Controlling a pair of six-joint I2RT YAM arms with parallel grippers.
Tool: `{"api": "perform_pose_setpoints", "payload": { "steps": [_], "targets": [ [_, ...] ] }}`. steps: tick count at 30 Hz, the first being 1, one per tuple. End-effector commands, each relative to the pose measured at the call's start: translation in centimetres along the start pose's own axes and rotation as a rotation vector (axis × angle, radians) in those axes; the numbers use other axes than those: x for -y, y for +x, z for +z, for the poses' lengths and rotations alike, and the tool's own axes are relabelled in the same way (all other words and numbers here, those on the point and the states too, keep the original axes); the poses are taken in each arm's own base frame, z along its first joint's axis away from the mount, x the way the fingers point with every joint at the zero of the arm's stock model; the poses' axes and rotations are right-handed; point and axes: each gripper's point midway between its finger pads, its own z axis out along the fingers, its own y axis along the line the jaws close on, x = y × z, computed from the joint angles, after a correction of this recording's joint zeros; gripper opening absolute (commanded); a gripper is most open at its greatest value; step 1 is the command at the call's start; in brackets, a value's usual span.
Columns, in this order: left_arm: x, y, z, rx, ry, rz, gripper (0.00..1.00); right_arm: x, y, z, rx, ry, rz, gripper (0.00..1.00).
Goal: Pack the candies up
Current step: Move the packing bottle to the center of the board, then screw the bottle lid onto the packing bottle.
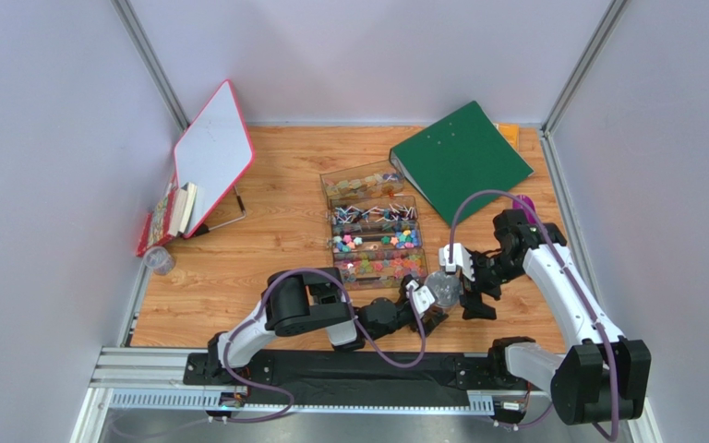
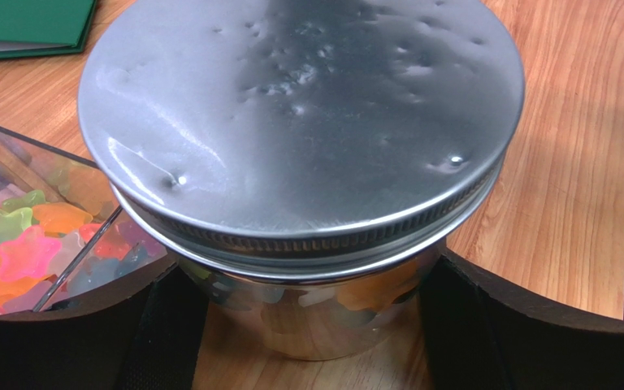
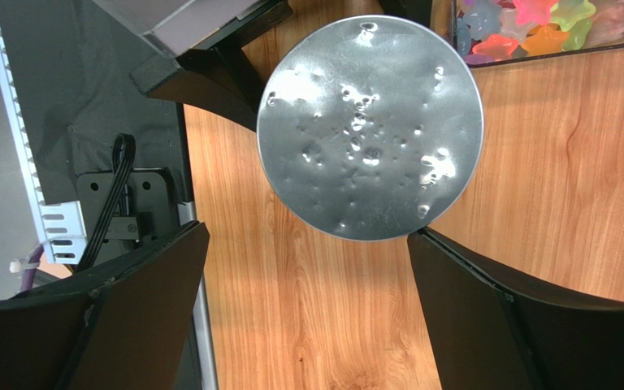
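Straddling the jar (image 2: 315, 325), the left gripper (image 2: 315, 272) has its jaws spread wide, one black finger (image 2: 161, 325) close against each side of the clear wall, just under the lid (image 2: 299, 114). They are most likely pressing already, not only bracketing it. The right gripper (image 3: 307, 236) hangs above, jaws fully apart with nothing between them, and the lid's dimpled disc sits just ahead of its fingertips.

We judge the jar stiff and smooth. The clear wall looks slick and could be glass, so we want a firm, level squeeze low on the body, below the lid's band, with no twisting. The lid is thin, dented metal. Its flat top gives no grip, so the ribbed rim is where the right jaws should close, on opposite sides.

Out to the left of the left gripper lie the candies (image 2: 23, 252), small star shapes in pink, orange and green, heaped in the nearest compartment of the clear tray (image 2: 47, 154). Orange and pale shapes also show through the jar wall, so we reckon some are already inside. They look light, translucent and maybe tacky, too small and loose to pinch one by one.

Beyond the tray lies the wooden table (image 2: 551, 162), and farther off the green binder (image 1: 460, 157).
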Motion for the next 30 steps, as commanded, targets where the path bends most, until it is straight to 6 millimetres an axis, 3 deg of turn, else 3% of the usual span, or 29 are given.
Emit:
{"api": "perform_pose_setpoints", "payload": {
  "steps": [1, 2, 3, 5, 6, 10, 19, 25, 30],
  "targets": [
    [-0.2, 8.8, -3.8, -0.272, 0.04, 0.085, 0.37, 2.2, -0.8, -0.4, 0.007, 0.04, -0.065, 1.0],
    [-0.1, 8.9, -4.1, -0.273, 0.049, 0.083, 0.32, 2.8, -0.7, -0.5, 0.001, 0.051, -0.061, 1.0],
    [0.0, 8.9, -4.3, -0.276, 0.063, 0.08, 0.19, 3.0, -0.7, -0.4, -0.001, 0.053, -0.05, 1.0],
    [0.3, 9.0, -4.5, -0.282, 0.088, 0.067, 0.12, 4.0, -0.8, -0.7, -0.008, 0.082, -0.047, 1.0],
    [0.5, 9.0, -4.6, -0.283, 0.099, 0.066, 0.01, 4.5, -0.9, -0.7, -0.009, 0.094, -0.048, 1.0],
    [0.6, 9.2, -4.7, -0.293, 0.112, 0.059, 0.0, 5.1, -1.4, -1.2, -0.001, 0.12, -0.075, 1.0],
    [0.4, 9.1, -4.9, -0.293, 0.118, 0.042, 0.0, 0.2, -2.7, -0.1, 0.019, -0.02, -0.147, 1.0],
    [0.2, 9.3, -4.9, -0.297, 0.108, 0.046, 0.0, 0.0, -2.9, 0.9, -0.002, -0.018, -0.164, 1.0],
    [-0.2, 9.2, -5.0, -0.293, 0.092, 0.062, 0.0, -0.4, -1.8, 1.3, -0.046, -0.028, -0.152, 1.0]
  ]
}}
